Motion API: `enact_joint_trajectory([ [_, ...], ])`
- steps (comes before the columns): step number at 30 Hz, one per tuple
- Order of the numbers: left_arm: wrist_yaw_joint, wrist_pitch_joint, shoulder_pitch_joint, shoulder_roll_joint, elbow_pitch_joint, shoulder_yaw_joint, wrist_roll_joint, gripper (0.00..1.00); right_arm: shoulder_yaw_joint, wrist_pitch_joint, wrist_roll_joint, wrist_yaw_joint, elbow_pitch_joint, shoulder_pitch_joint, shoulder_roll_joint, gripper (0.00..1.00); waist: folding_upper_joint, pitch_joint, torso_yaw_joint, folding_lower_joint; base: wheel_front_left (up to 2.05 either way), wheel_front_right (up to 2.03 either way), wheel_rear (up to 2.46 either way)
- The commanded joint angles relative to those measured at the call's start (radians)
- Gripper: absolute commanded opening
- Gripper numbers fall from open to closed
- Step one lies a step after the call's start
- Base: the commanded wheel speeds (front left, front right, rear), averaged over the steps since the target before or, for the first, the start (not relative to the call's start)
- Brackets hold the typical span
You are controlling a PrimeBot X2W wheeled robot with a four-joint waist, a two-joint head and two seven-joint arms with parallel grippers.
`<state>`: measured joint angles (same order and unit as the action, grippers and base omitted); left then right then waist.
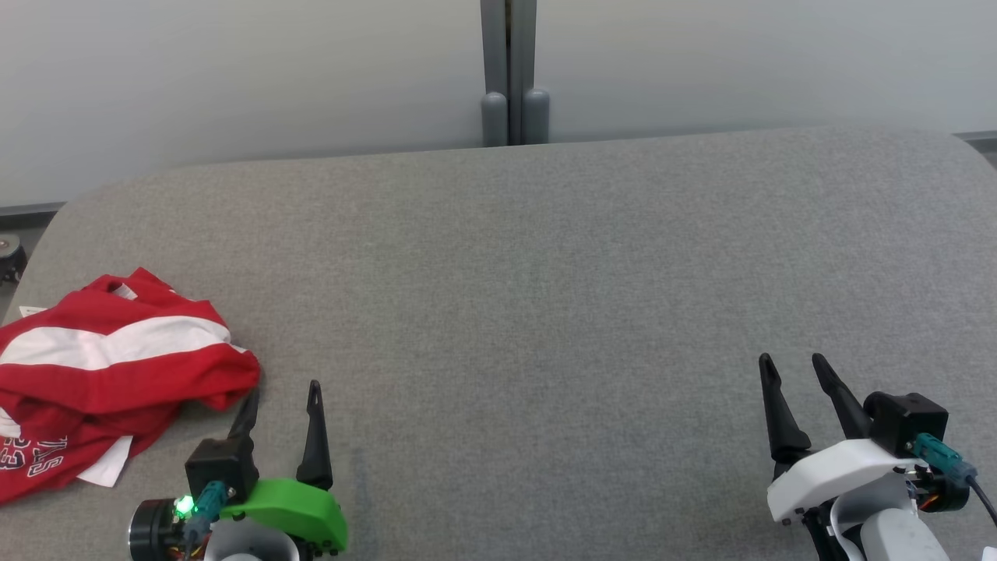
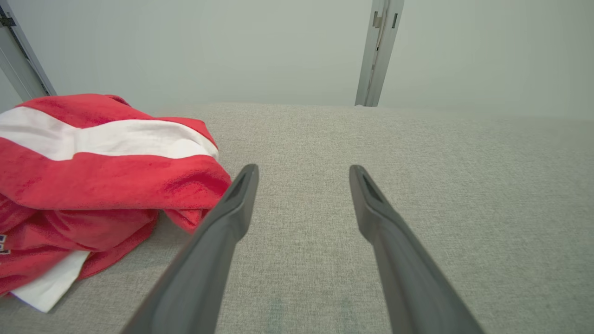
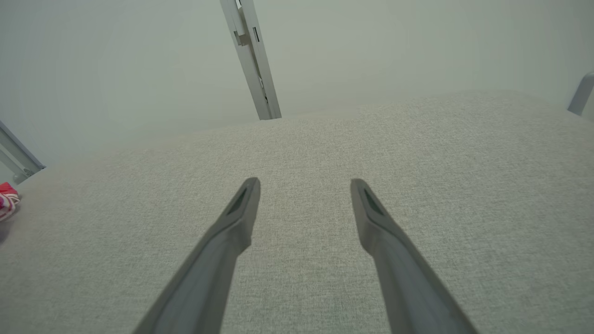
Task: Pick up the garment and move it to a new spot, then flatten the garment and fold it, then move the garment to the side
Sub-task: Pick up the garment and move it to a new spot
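A crumpled red garment [image 1: 101,374] with a white band and white lettering lies bunched at the left edge of the grey table [image 1: 545,273]. My left gripper [image 1: 284,392] stands open just to the right of it, its left finger close to the cloth's edge, nothing between the fingers. In the left wrist view the garment [image 2: 93,181] lies beside the left finger [image 2: 232,208] of the gripper [image 2: 304,171]. My right gripper [image 1: 793,362] is open over bare table at the lower right, far from the cloth. The right wrist view has the gripper [image 3: 305,183] open and a sliver of the garment [image 3: 7,204] at far left.
The grey fabric-covered table spreads wide to the right of the garment. A pale wall with a grey post [image 1: 510,70] stands behind the table's far edge. The table's left edge runs just beyond the garment.
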<state>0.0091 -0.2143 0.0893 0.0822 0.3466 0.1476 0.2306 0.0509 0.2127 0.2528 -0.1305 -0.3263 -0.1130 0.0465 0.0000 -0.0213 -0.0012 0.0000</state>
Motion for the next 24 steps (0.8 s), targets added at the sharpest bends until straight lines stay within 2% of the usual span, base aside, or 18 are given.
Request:
enact_joint_trajectory([
  [1,0.001,-0.009,-0.015,0.001,0.006,-0.004,-0.022,1.0,0.001,0.012,-0.027,0.0,-0.005,-0.003,0.005,1.0,0.0,0.0,0.001,0.0,0.0,0.0,0.0],
  [7,-0.02,-0.021,-0.022,-0.014,0.017,-0.014,-0.041,1.0,0.001,0.022,-0.072,0.0,-0.022,-0.007,0.005,1.0,0.0,-0.002,0.013,0.0,0.0,0.0,0.0],
  [11,-0.027,-0.029,-0.02,-0.021,0.027,-0.025,-0.061,1.0,-0.009,0.03,-0.102,0.0,-0.019,0.002,0.006,1.0,0.0,-0.011,0.056,0.0,0.0,0.0,0.0],
  [24,-0.033,-0.052,-0.049,-0.03,0.064,-0.098,-0.121,1.0,-0.079,0.053,-0.17,0.0,-0.034,-0.011,0.007,1.0,0.0,-0.053,0.352,0.0,0.0,0.0,0.0],
])
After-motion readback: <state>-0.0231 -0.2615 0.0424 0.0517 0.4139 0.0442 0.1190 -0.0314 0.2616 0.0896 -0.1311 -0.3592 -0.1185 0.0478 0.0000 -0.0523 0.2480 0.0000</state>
